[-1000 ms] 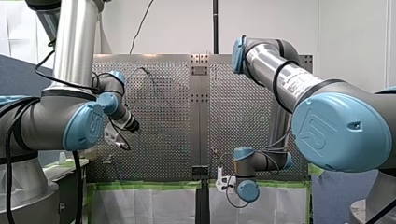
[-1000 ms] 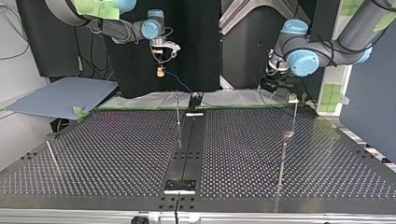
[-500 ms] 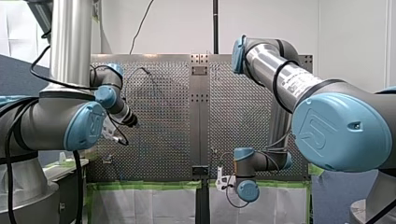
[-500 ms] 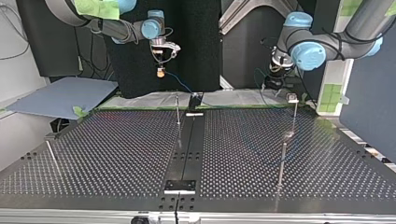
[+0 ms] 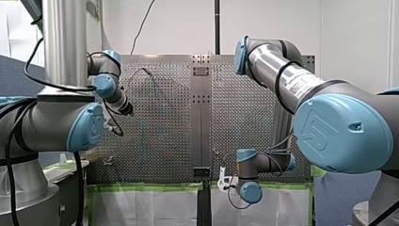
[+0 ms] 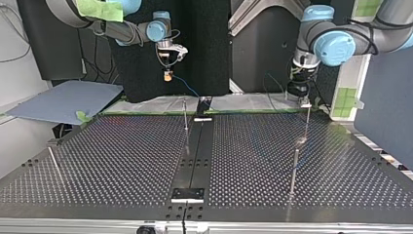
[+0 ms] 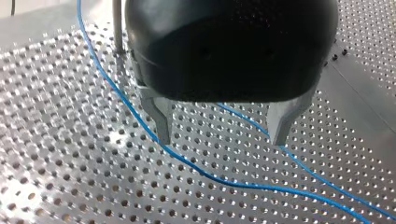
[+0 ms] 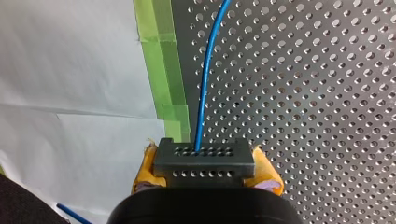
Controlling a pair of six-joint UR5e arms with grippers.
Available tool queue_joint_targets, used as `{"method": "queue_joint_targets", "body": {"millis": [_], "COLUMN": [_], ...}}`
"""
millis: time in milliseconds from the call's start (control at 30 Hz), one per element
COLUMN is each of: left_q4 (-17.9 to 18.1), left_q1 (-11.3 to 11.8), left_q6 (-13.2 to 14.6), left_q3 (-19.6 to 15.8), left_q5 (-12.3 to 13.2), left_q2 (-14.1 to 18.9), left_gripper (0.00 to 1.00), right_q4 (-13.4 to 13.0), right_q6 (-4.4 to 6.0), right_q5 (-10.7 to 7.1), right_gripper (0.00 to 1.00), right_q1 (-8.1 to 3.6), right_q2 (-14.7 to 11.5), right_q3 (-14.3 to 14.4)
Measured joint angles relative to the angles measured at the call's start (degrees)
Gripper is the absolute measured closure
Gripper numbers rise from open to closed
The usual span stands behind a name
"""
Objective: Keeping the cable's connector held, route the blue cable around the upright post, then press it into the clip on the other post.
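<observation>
Blue cable (image 8: 205,70) is running out of the connector (image 8: 204,156), which my right hand (image 8: 205,179) is clamping between yellow pads (image 8: 265,171), hanging at the top view's 11 o'clock, beyond the desk (image 6: 122,161). My left hand (image 7: 222,128) is hovering spread and empty at 1 o'clock, just beside a slim post (image 6: 307,122); slack cable is lying under it. Judgement: connector hold done, routing and clipping both remaining.

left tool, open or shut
Open: my black left tool's metal fingers stand wide apart, and the thin blue cable lies loose ahead of them.
</observation>
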Motion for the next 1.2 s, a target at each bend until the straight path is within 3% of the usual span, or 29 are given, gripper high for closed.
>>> {"method": "queue_joint_targets", "body": {"millis": [133,400,933,1200], "left_q4": [-2.4,-3.7,-12.2,-13.2], "left_q1": [0.4,0.7,0.3,0.0], "left_q6": [2.6,7.1,16.7,21.2], "left_q3": [0.3,1.2,10.3,14.1], "left_q5": [-1.8,-2.4,-2.3,-2.2], "left_q2": [2.6,6.1,10.4,11.0], "left_gripper": [0.0,0.0,0.0,0.0], "right_q4": [0.4,1.0,1.4,1.5], "right_q6": [-0.05,-0.13,-0.21,-0.24], "right_q5": [-0.11,-0.3,-1.39,-1.48], "right_gripper": [1.0,1.0,1.0,1.0], "right_q1": [-0.01,0.18,0.55,0.59], "right_q2": [0.0,0.0,0.0,0.1], "right_q3": [-0.2,-0.8,-1.7,-1.8]}}
